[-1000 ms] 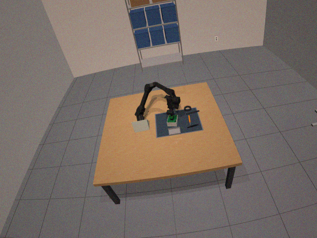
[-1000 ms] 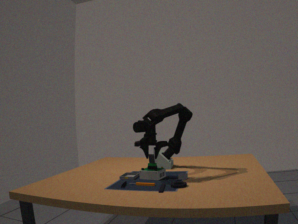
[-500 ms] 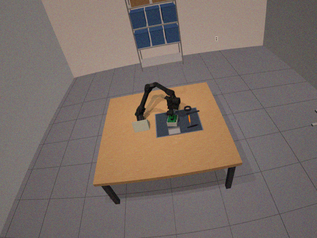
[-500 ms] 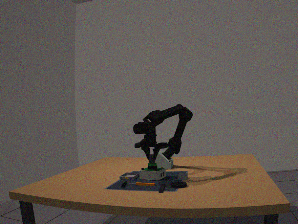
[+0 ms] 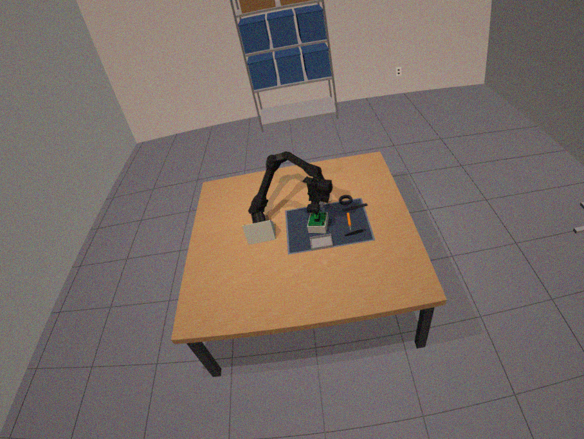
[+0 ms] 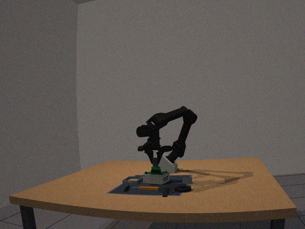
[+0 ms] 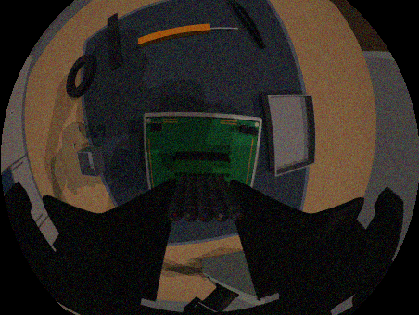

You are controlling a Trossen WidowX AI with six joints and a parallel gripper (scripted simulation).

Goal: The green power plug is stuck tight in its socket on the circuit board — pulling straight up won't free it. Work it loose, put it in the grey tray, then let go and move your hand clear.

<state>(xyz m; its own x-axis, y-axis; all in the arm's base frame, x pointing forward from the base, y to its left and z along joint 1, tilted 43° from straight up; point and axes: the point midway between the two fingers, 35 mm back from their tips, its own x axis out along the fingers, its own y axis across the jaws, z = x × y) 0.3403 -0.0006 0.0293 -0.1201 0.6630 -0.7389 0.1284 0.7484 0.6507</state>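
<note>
We have the claw clamped on the plug's wires, and the plug is at the socket.

Our claw [image 5: 316,213] [image 6: 155,162] [image 7: 202,186] points down over the circuit board, its fingers closed on the dark wire bundle [image 6: 155,161] [image 7: 206,199]. Directly below the fingertips we see the green power plug [image 6: 155,168], upright at the black socket [image 6: 155,171]; the exterior view is too small for us to tell whether it has loosened. In the wrist view the wires hide much of that spot.

The circuit board [image 5: 312,222] [image 6: 147,173] [image 7: 199,134] tops a pale box [image 5: 316,229] [image 6: 153,179] [image 7: 204,114] on the dark blue mat [image 5: 297,236] [image 6: 147,192] [image 7: 218,74]. Just beside the box, the grey tray [image 5: 321,241] [image 6: 137,179] [image 7: 289,134] has no plug in it.

Farther out we find an orange-handled tool [image 5: 348,219] [image 6: 148,188] [image 7: 174,33] lying between a slim black tool [image 5: 354,232] [image 6: 126,188] [image 7: 247,23] and a flat dark bar [image 5: 358,206] [image 6: 165,192] [image 7: 115,44]. A black ring [image 5: 345,204] [image 6: 182,190] [image 7: 70,83] lies near the bar, at the mat's edge. A small grey block [image 6: 187,179] [image 7: 89,160] sits at that same edge.

Our arm's pale base [image 5: 258,232] [image 6: 168,166] stands off the mat, on the wooden table [image 5: 301,293] [image 6: 153,209] [image 7: 348,102]. Beyond, a rack [image 5: 258,108] of blue bins [image 5: 283,28] stands by the wall.
</note>
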